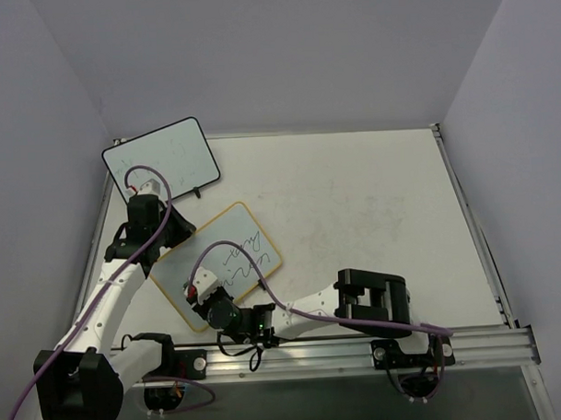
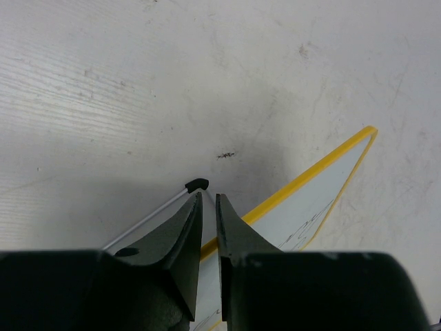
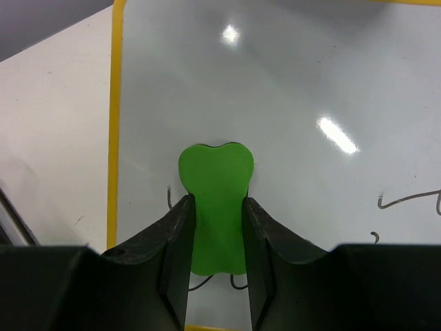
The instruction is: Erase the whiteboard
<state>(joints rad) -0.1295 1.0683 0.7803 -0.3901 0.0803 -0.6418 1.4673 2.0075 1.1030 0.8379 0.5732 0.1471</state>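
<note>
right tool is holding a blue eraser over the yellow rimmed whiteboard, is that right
No, the eraser is green, not blue; the right wrist view shows it. The rest holds: the right tool is holding it over the yellow-rimmed whiteboard.

black-rimmed whiteboard (image 1: 161, 164): far-left corner of the table (image 1: 373, 207), turned askew to the table edges. faint marks on its white face, one small black foot showing at its near edge. table top white, scuffed and lightly stained; small dark smudge (image 2: 225, 156) seen from the left wrist. metal rail (image 1: 359, 348) along the near edge. plain pale walls (image 1: 284, 53) on three sides.
</note>
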